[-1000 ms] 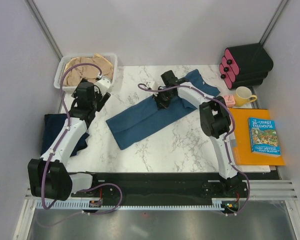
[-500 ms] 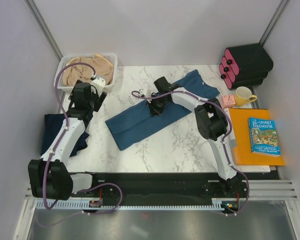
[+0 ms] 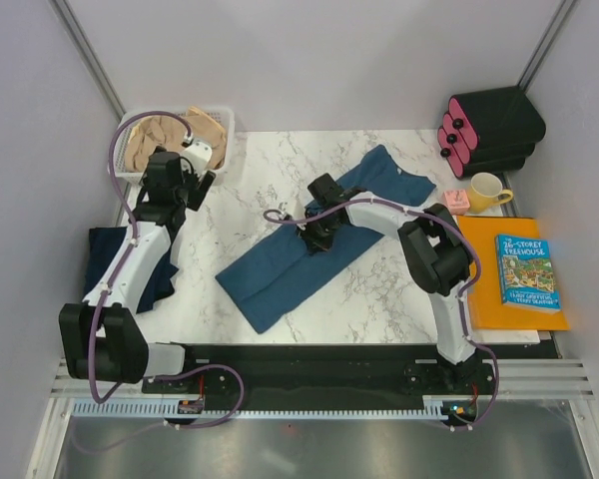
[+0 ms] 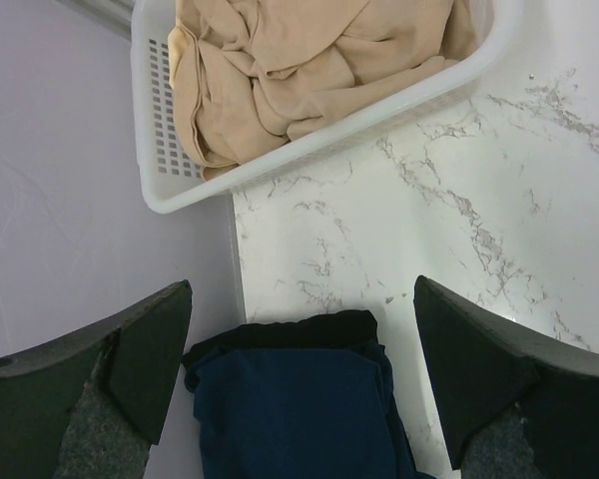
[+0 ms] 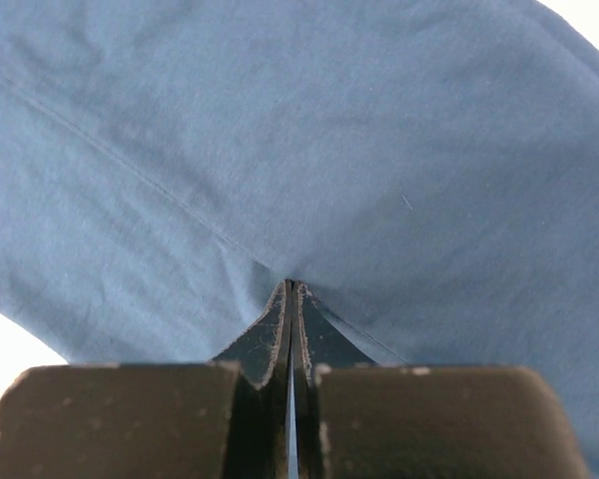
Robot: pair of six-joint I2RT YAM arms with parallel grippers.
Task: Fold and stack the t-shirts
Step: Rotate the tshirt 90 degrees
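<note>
Fingers (image 5: 265,334) of my right gripper (image 5: 291,289) pinch the teal t-shirt (image 3: 270,274) thinly; left gripper (image 4: 299,339) gapes wide; dragging could slip it free.

I've got matt, fine-woven cloth here, the teal t-shirt (image 5: 379,150), with one stitched seam. On my left side: smooth marble-look bench (image 4: 459,230), white slotted plastic basket (image 4: 155,170), soft crumpled beige t-shirt (image 4: 299,70), dull navy t-shirt (image 4: 290,409).

Overhead camera looks down from behind me; my close wrist cameras share its ten-o'clock basket (image 3: 229,125) and central teal t-shirt (image 3: 270,279).
</note>
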